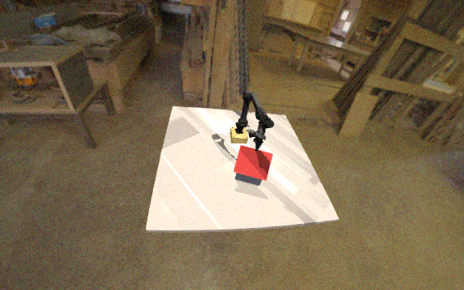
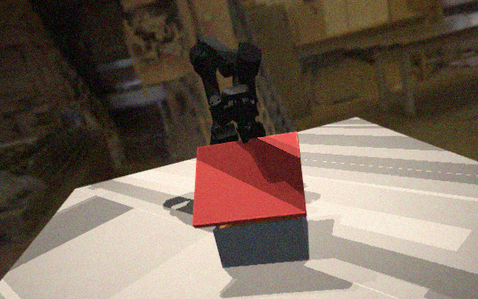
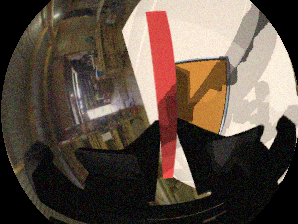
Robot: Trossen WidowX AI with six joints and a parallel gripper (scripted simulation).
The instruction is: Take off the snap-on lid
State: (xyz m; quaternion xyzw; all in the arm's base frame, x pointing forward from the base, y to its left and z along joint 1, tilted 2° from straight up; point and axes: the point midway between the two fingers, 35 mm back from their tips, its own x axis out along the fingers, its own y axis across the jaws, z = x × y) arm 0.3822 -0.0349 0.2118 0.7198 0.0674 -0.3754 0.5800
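The red lid (image 1: 253, 163) (image 2: 243, 183) (image 3: 162, 60) is tilted, its arm-side edge raised, with its far side low over the storage box. The box (image 1: 248, 179) (image 2: 264, 242) is dark blue outside and stands on the table; its orange inside (image 3: 207, 95) shows beside the lid in the wrist view. My gripper (image 1: 257, 149) (image 2: 244, 140) (image 3: 167, 122) is shut on the lid's arm-side edge. Whether the lid's low edge touches the box rim is hard to tell.
The arm stands on a yellow base block (image 1: 238, 138) behind the box. The pale table (image 1: 192, 193) (image 2: 119, 249) carries bands of shadow, and its near edge lies in front of the box in the top view.
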